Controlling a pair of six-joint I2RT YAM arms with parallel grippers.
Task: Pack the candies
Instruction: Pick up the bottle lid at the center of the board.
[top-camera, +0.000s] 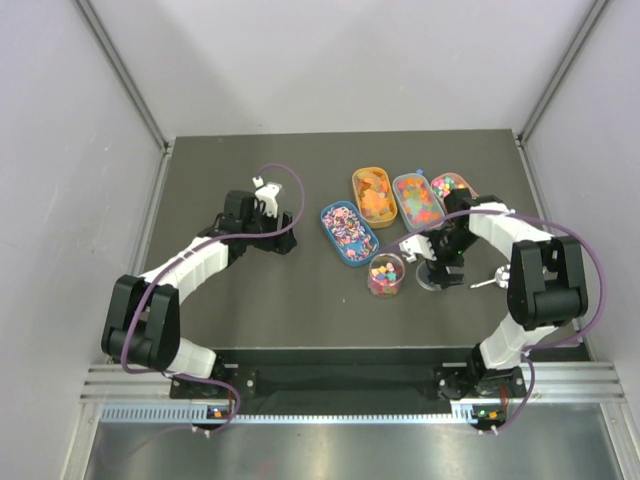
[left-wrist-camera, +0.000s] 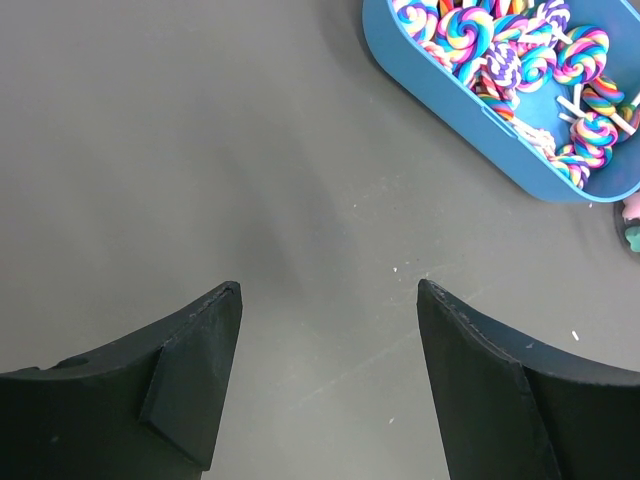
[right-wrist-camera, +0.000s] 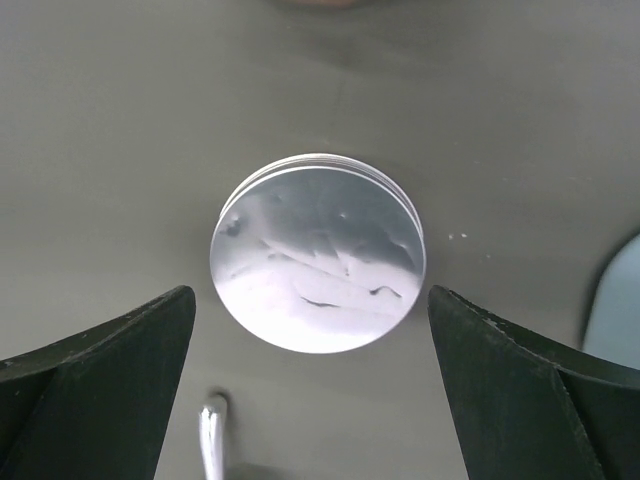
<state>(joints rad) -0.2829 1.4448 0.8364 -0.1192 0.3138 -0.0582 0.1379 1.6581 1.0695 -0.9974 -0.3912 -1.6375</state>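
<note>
— Now, the fingers (right-wrist-camera: 120, 370) of the right gripper (right-wrist-camera: 310, 295) are seen spread wide, nothing held, the silver lid (right-wrist-camera: 318, 265) lying flat on the table (right-wrist-camera: 100, 120) between them.
— And the left gripper (left-wrist-camera: 330, 288)?
— Parted too, above the table, near the blue tray (left-wrist-camera: 440, 90). The candies (left-wrist-camera: 520, 50) are seen in the oval trays (top-camera: 374, 195), some already in the small cup (top-camera: 385, 274).
— Risk?
— A thin, flat lid may be skidded (the scoop (right-wrist-camera: 210, 440) lies close) and the cup knocked over. No writing can be read.
</note>
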